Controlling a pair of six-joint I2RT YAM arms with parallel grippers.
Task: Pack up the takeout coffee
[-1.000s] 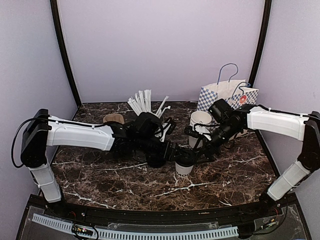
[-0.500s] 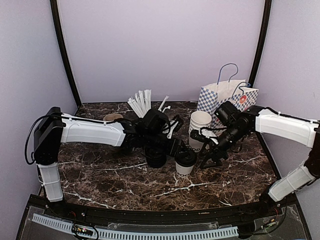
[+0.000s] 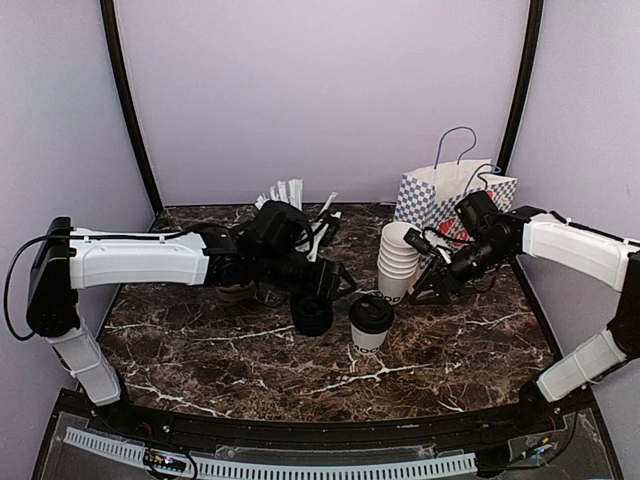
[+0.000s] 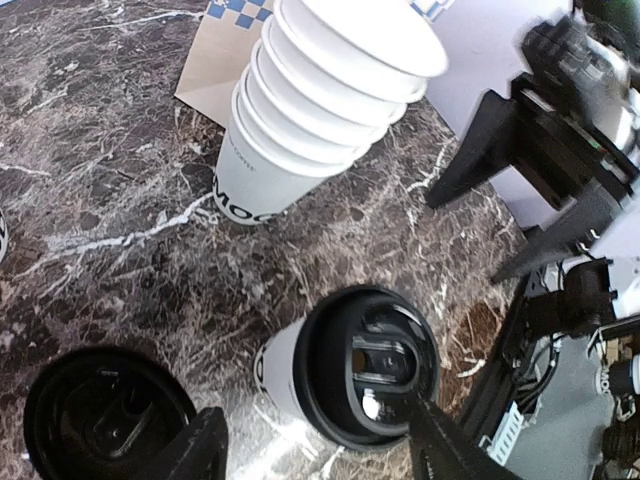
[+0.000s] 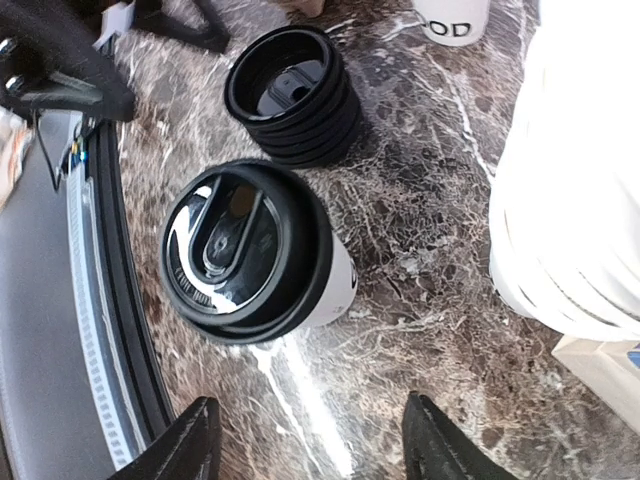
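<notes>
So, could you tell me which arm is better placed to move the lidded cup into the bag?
Probably the right arm: its open jaws hang near the lidded cup, and the checked bag stands just behind it. The left arm is farther from the bag.

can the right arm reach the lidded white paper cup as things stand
Probably yes: the right gripper is open, and only bare marble tabletop lies between it and the black-lidded white paper cup.

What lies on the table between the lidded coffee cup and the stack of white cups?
Nothing; only bare marble table separates the lidded coffee cup from the stack of white cups. The left wrist view shows it best.
</notes>
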